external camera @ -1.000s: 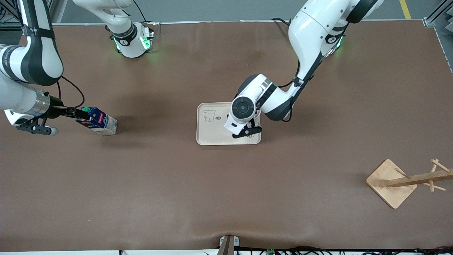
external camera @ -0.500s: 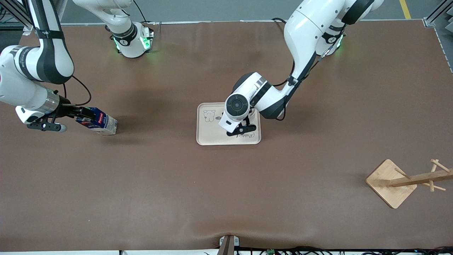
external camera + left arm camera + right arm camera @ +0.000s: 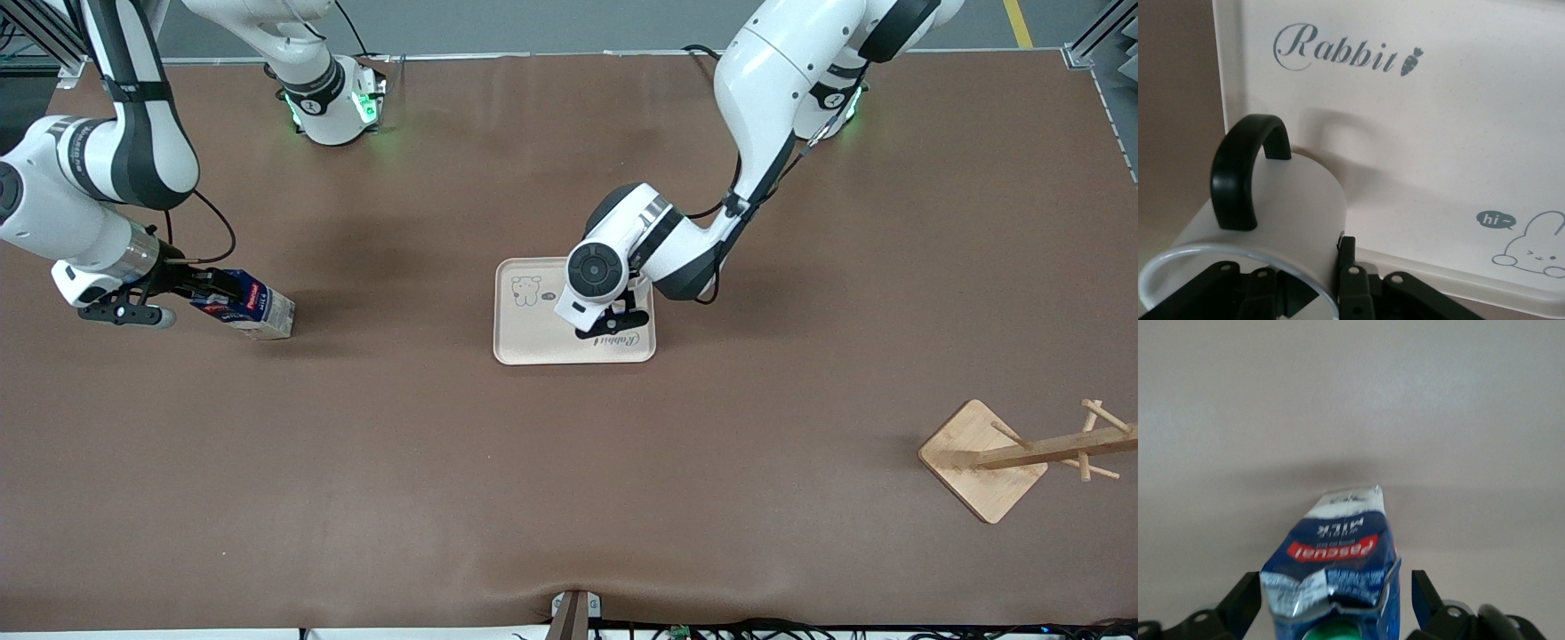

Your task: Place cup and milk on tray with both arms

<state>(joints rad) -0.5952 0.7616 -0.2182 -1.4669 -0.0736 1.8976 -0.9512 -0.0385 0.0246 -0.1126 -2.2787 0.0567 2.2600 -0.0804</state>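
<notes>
Front view: the tray [image 3: 533, 333] lies mid-table, rabbit drawing toward the right arm's end, cursive lettering along the edge nearer the camera. The left arm reaches from its base down over the tray; its wrist hides most of the left gripper [image 3: 613, 322], which sits low over the part of the tray toward the left arm's end. The cup is barely visible in this view. Toward the right arm's end of the table the milk [image 3: 244, 305] stands on the brown table [image 3: 569, 498], well apart from the tray, with the right gripper [image 3: 206, 286] at its top. A wooden stand [image 3: 996, 458] sits near the left arm's end, nearer the camera. Left wrist view: the cup [image 3: 1265, 220] is pinched at its rim, one finger [image 3: 1348, 280] outside the wall and the other inside; black handle up, body over the tray's [image 3: 1458, 133] surface near its edge; whether it touches the tray I cannot tell. Right wrist view: fingers [image 3: 1245, 603] flank the milk's [image 3: 1335, 577] folded top, a gap showing on each side, not pressing; green cap [image 3: 1331, 632] just visible.
</notes>
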